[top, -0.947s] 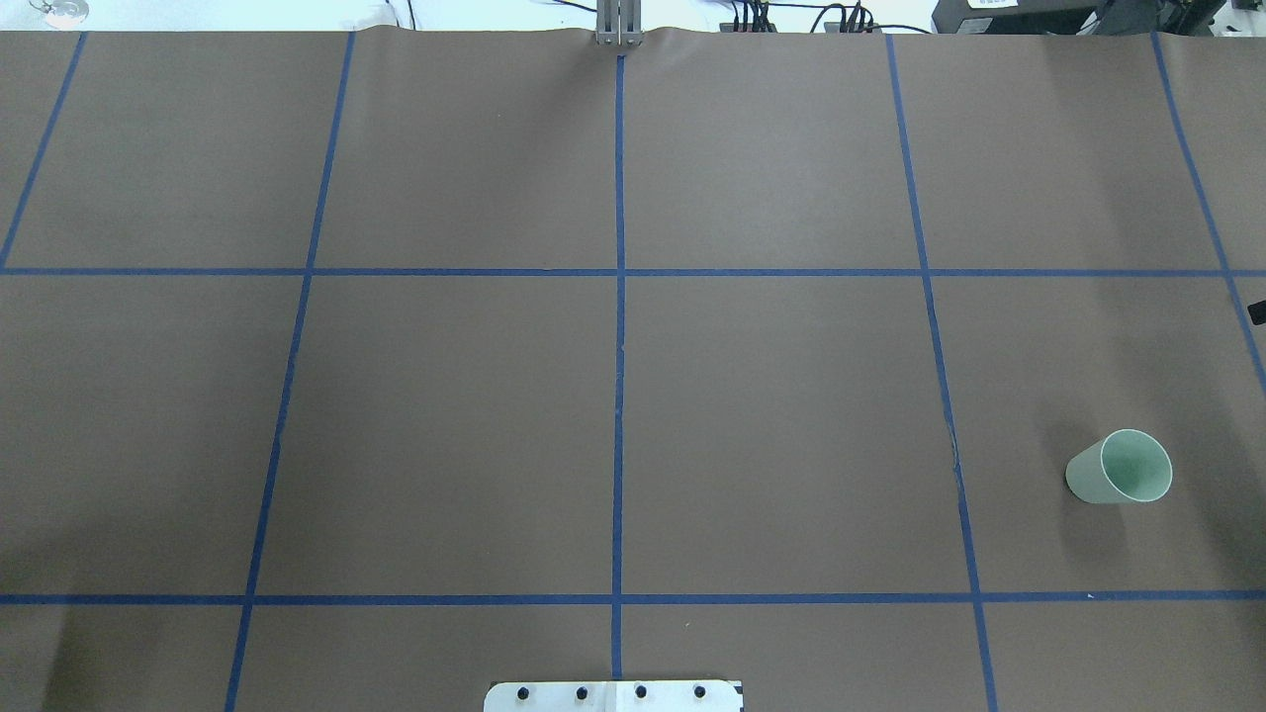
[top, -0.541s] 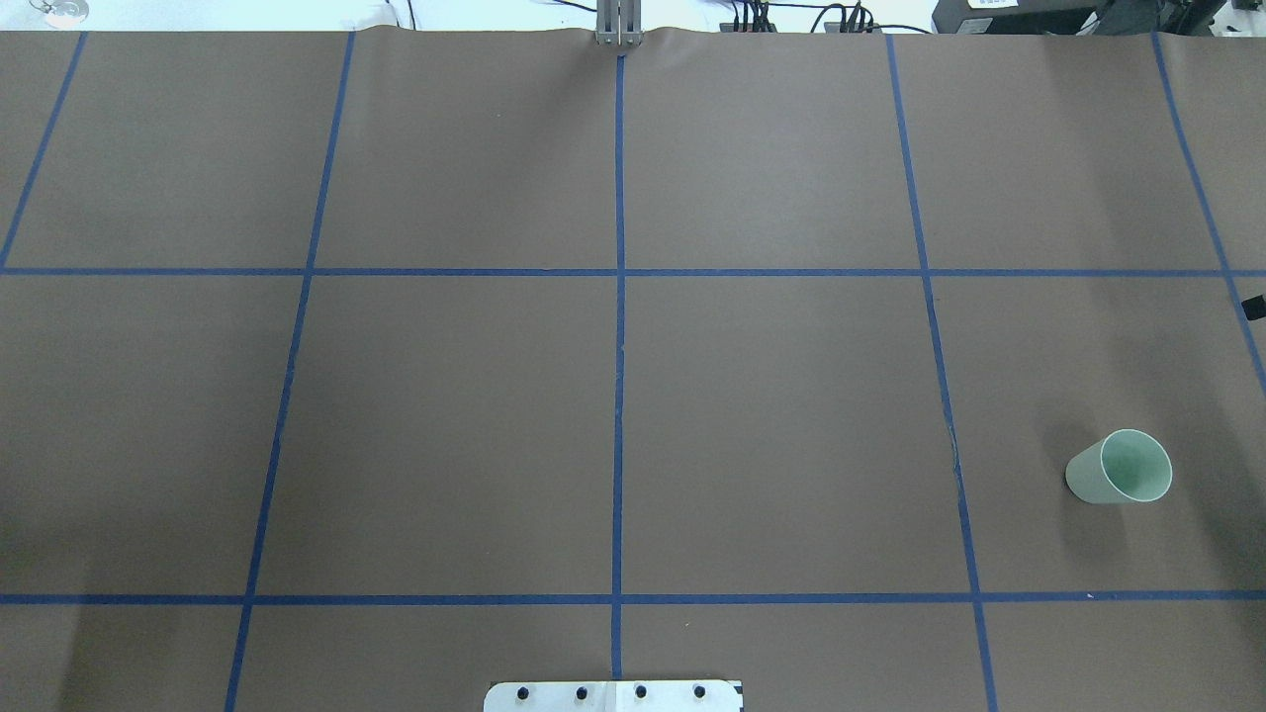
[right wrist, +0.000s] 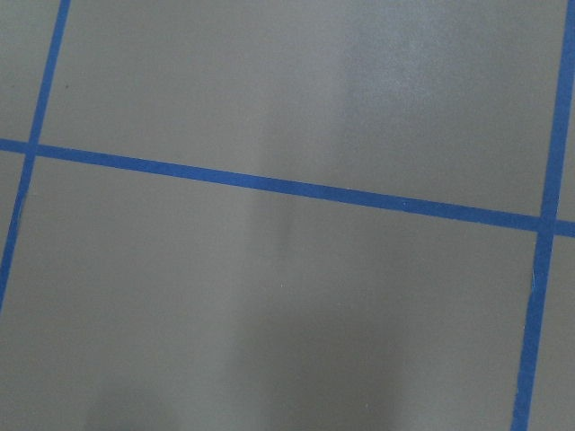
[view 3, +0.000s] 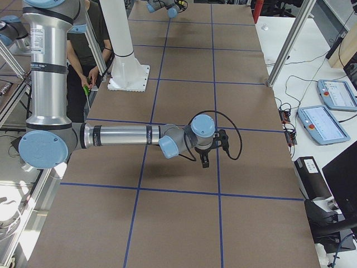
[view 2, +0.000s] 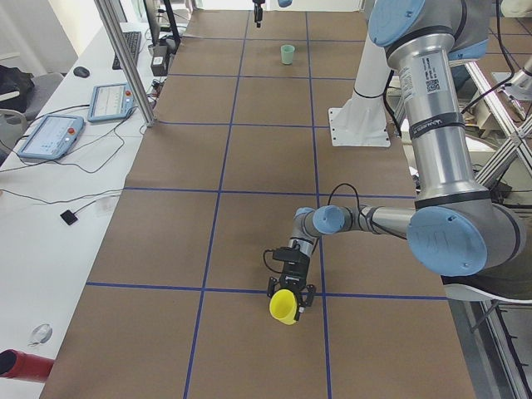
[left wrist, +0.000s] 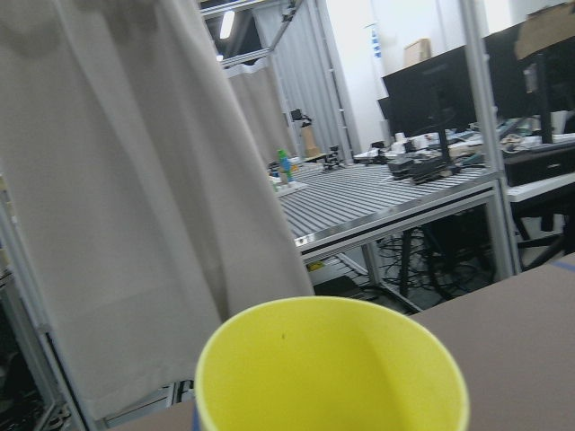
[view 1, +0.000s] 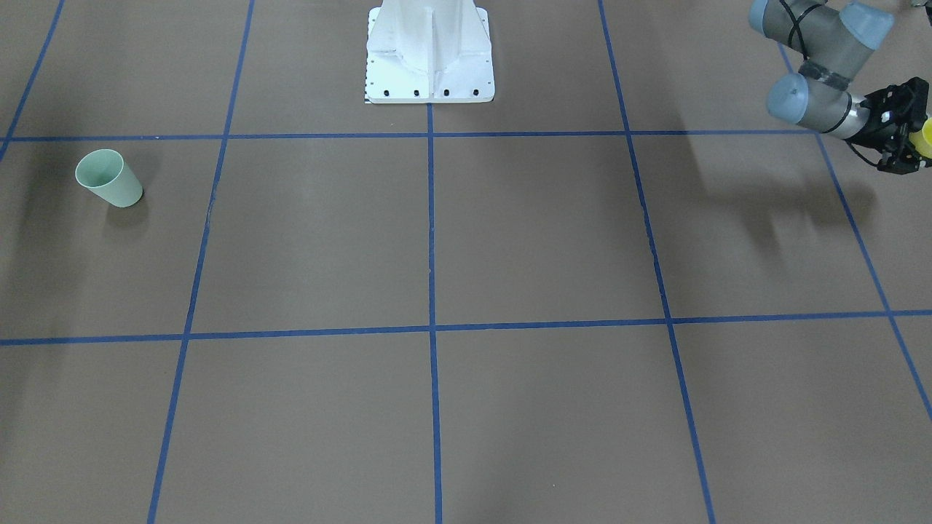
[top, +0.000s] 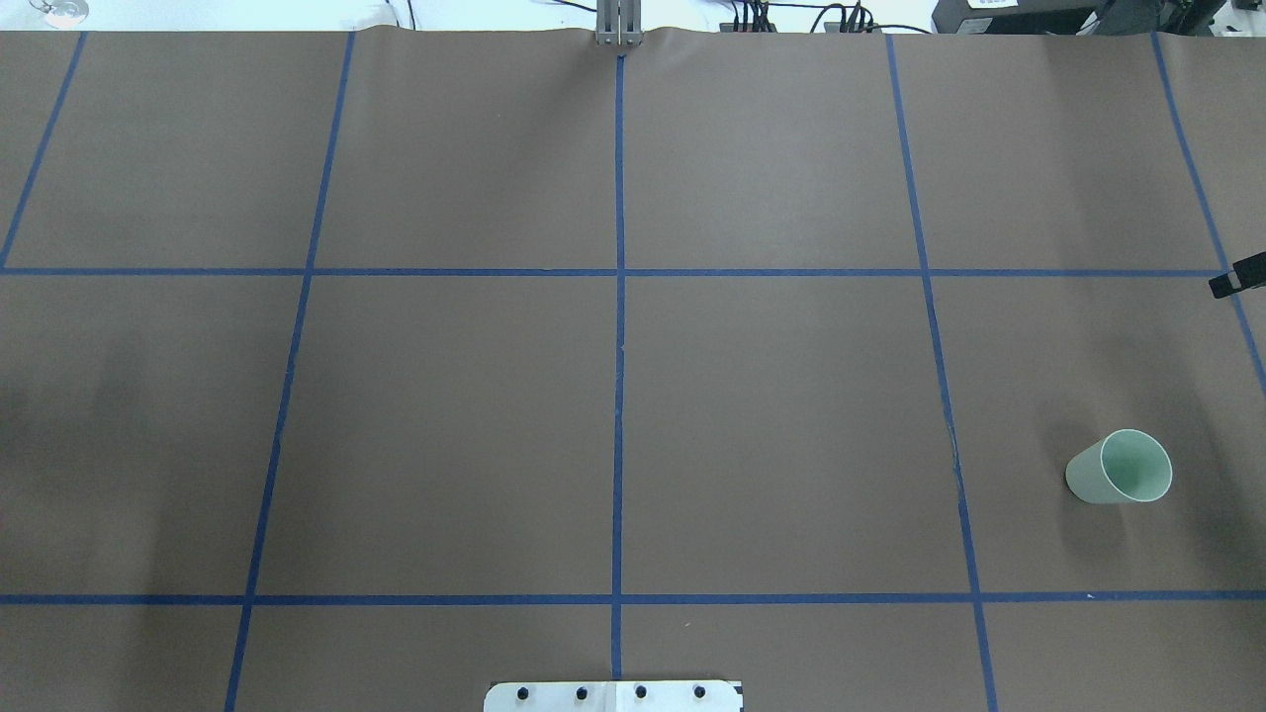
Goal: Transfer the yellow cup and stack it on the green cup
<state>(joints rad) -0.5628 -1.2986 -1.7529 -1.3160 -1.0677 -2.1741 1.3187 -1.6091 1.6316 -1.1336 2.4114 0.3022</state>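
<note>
Tool on left arm (view 2: 291, 293) clenched around yellow cup (view 2: 283, 307), right tool (view 3: 204, 162) open and empty, green cup (top: 1120, 468) upright.

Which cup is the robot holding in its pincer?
The yellow cup. The left pincer is shut on it. The green cup stands alone on the table, far across it, with no pincer touching it.

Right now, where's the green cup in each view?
Front-facing: green cup far left, upper third.
Overhead: green cup far right, lower half.
Exterior left: green cup top centre, far end.
Exterior right: not visible.
Left wrist: not in it.
Right wrist: not in it.
Shared landmark: white robot base, top centre front-facing, bottom centre overhead, also in both side views.
</note>
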